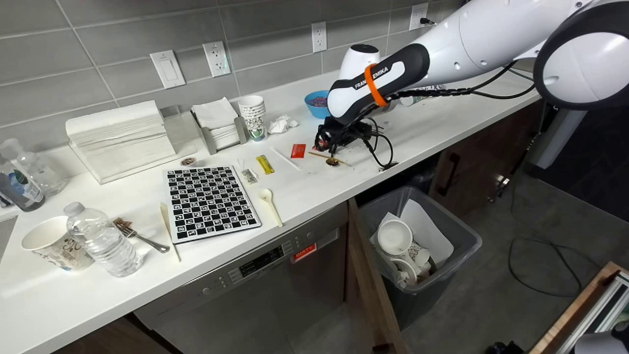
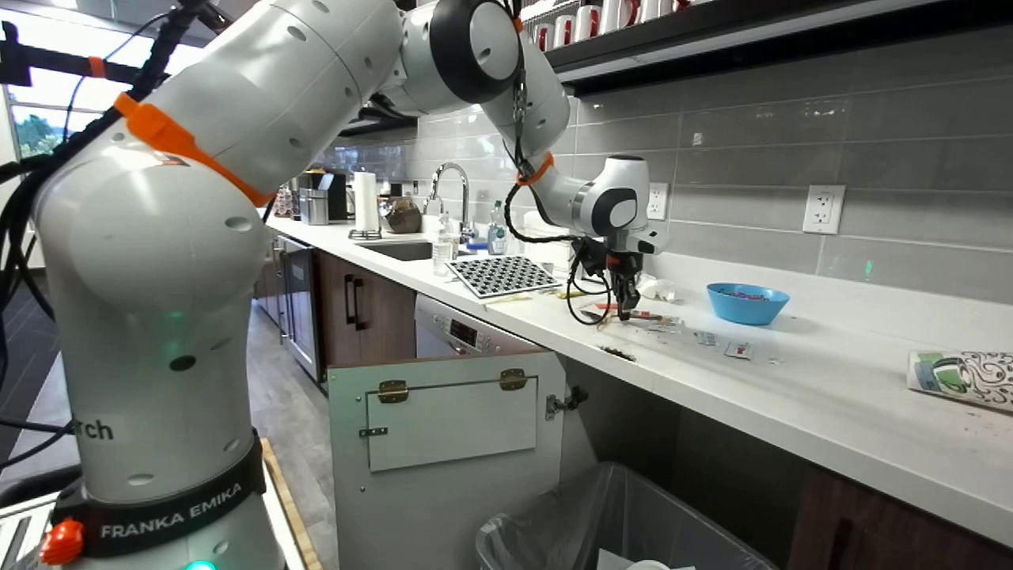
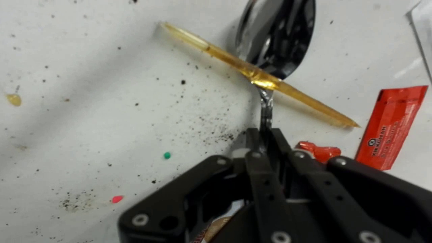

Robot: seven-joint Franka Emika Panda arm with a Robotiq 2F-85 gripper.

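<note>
The black two-finger hand [image 3: 266, 135] is narrow, with the thin handle of a shiny silver metal spoon [image 3: 281, 40] caught between its tips. In my judgement, the step in hand is the setting down of this spoon. Any move from here would call for a steady grip and a slow start, because a slim, amber-coloured translucent stick [image 3: 260, 77] lies obliquely across the spoon's neck — it could roll or slide away.

The spoon is low at the white, speckled tabletop [image 3: 101, 128]; the wrist view is rather soft there, so I cannot tell if the spoon rests fully on it or is slightly raised. In this view its long axis goes almost from top to bottom: the rounded scoop points to the top edge, the handle runs down into the hand, and its far end is hidden.

Just beside the tips, on the right of the wrist view, lies a small crumpled red wrapper [image 3: 320, 152] and — a little farther — a flat red Kikkoman soy sauce packet [image 3: 391, 128]. In both exterior views a round light-blue bowl [image 2: 748, 309] stands nearer to the tiled wall [image 2: 760, 158].
</note>
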